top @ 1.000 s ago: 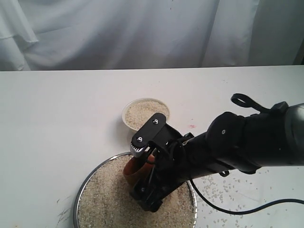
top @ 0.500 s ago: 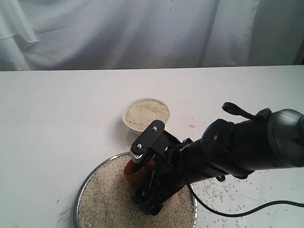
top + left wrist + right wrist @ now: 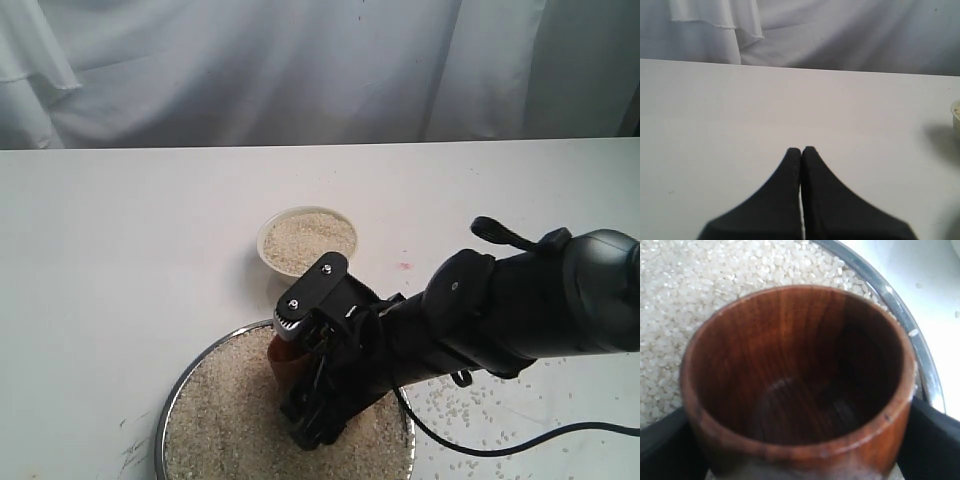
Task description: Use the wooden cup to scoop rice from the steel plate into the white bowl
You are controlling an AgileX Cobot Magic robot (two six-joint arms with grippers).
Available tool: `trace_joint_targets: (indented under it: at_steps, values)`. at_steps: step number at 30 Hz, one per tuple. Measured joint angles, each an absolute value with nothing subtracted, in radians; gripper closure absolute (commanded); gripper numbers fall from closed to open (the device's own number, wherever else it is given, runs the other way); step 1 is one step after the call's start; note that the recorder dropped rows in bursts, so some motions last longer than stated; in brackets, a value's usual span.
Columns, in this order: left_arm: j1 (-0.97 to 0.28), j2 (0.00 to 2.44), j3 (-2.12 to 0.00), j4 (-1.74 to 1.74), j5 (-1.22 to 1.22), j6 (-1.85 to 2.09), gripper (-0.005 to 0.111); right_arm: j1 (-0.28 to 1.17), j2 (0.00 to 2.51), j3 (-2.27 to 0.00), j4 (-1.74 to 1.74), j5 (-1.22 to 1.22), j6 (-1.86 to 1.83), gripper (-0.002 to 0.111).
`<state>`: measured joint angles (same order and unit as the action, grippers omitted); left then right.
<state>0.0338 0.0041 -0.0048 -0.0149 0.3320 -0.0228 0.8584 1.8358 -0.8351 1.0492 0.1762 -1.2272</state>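
Lowered, right end effector (image 3: 308, 360) grips empty wooden cup (image 3: 795, 365) against rice (image 3: 690, 290) in steel plate (image 3: 890, 295), ready to scoop; left end effector (image 3: 801, 152) closed

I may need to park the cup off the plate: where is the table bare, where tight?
Bare table lies left of the white bowl and steel plate, and along the far strip between bowl and curtain. Crowded: the right hand with the wooden cup sits over the plate's right half, and loose rice and a cable lie right of it.
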Motion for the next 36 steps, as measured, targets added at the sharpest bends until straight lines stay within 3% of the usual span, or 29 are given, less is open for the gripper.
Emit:
trace_joint_targets:
  at_steps: [3,17,22,28,30,36]
  values:
    - [0.034,0.004,-0.005,-0.015,0.332,-0.023,0.107,0.858,1.836,-0.835,1.049,0.179,-1.242,0.083]
    - [0.034,0.004,-0.005,-0.015,0.332,-0.023,0.107,0.858,1.706,-0.835,0.912,0.175,-1.303,0.107]
    - [0.034,0.004,-0.005,-0.015,0.332,-0.023,0.107,0.858,1.702,-0.835,0.760,0.199,-1.305,0.108]
    - [0.034,0.004,-0.005,-0.015,0.332,-0.023,0.107,0.858,1.702,-1.015,0.143,0.502,-0.957,0.108]
    - [0.034,0.004,-0.005,-0.015,0.332,-0.023,0.107,0.862,1.712,-1.161,-0.119,0.764,-0.822,0.108]
    - [0.034,0.004,-0.005,-0.015,0.332,-0.023,0.107,1.006,1.848,-1.338,-0.326,1.168,-0.778,0.108]
